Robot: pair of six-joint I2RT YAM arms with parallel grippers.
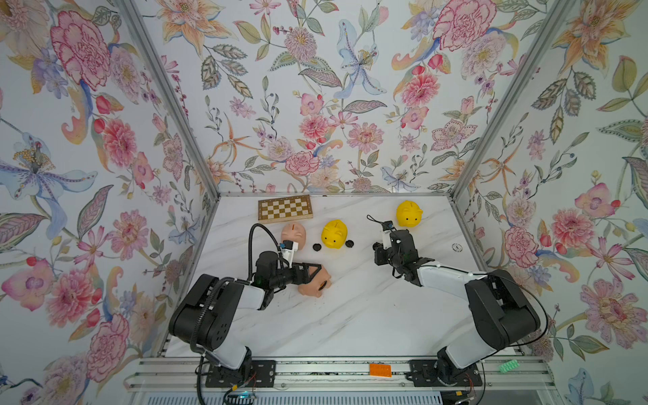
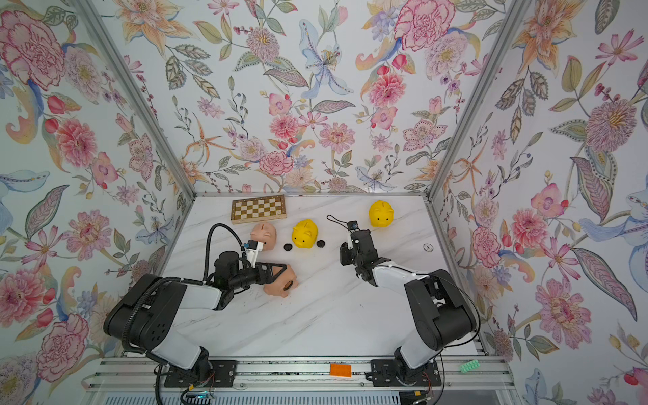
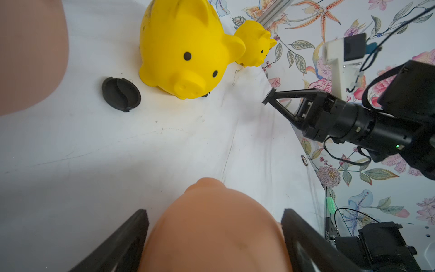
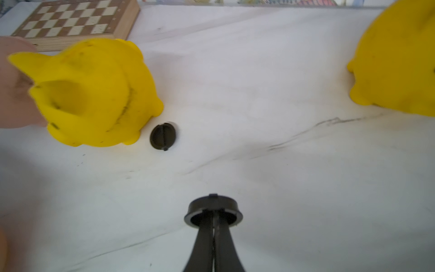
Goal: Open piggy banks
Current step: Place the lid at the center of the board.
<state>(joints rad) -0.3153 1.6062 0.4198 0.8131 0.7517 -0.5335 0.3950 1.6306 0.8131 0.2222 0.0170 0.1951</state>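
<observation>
Nearest the robot, the left tool [image 3: 214, 212] has its jaws set wide around the near pink piggy bank [image 1: 310, 290], with one finger pressed to each flank. The pig is held on its side above the counter [image 1: 350, 315], nearer than the middle yellow piggy bank [image 1: 334, 234] and slightly to its left. Its body is smooth and rounded, so this is the likeliest slip: a squeeze off the widest part could squirt it out sideways, or a move could let it swivel. A dark round patch [image 1: 322, 284] shows on its underside (probably the emptied hole, though I cannot be sure).

To the right of the middle yellow piggy bank and a little nearer, the right tool [image 4: 213, 222] is fully closed, pinching a black plug [image 4: 213, 205] by its thin centre rib. That hold is slim. A jolt, or a release from height, could send the plug rolling among the pigs.

A loose plug [image 1: 317, 247] lies just left of the middle yellow piggy bank, and a second loose plug [image 1: 349, 243] lies just right of it. The far pink piggy bank [image 1: 294, 234] stands near on its left. The far yellow piggy bank [image 1: 409, 213] is well apart, beyond and to the right. Three plugs out suggests one pig is not yet opened, but the undersides are hidden, so I cannot tell which. The chessboard [image 1: 285, 208] lies beyond and to the left.
</observation>
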